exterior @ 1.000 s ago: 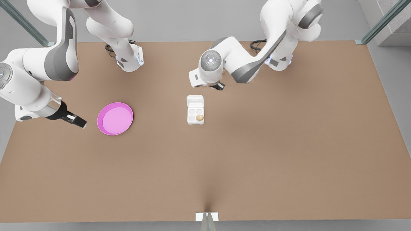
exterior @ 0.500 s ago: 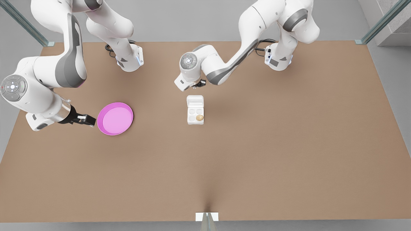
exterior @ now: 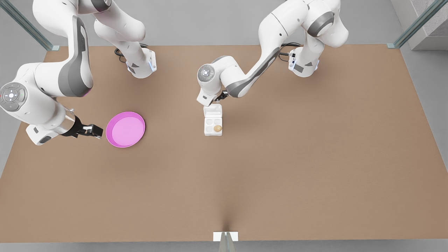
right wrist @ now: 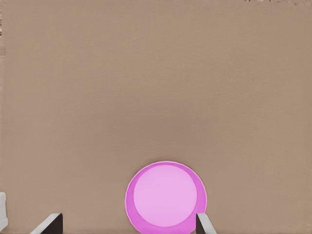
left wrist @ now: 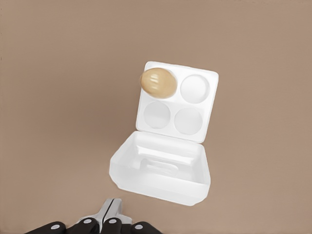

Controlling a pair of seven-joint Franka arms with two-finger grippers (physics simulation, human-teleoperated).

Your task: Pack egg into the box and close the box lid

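I see the small tan-brown oval egg point(left wrist: 158, 83) seated in a corner well of the white four-well carton box point(exterior: 213, 126). My clenched left hand point(left wrist: 111, 218) hovers by the thin, light lid point(left wrist: 163, 168); I'd push its outer rim. Right hand point(exterior: 91, 131), fingers spread, waits beside the pink plate point(exterior: 125, 129).

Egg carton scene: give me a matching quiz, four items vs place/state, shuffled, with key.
Column one:
1. egg
2. box lid
3. pink plate
4. left gripper

Column two:
A. standing open, tilted up behind the wells
B. in front of the right gripper, whose fingers are spread
C. sitting in a corner well of the box
D. at the far edge of the lid, fingers together

Pairs: 1-C, 2-A, 3-B, 4-D
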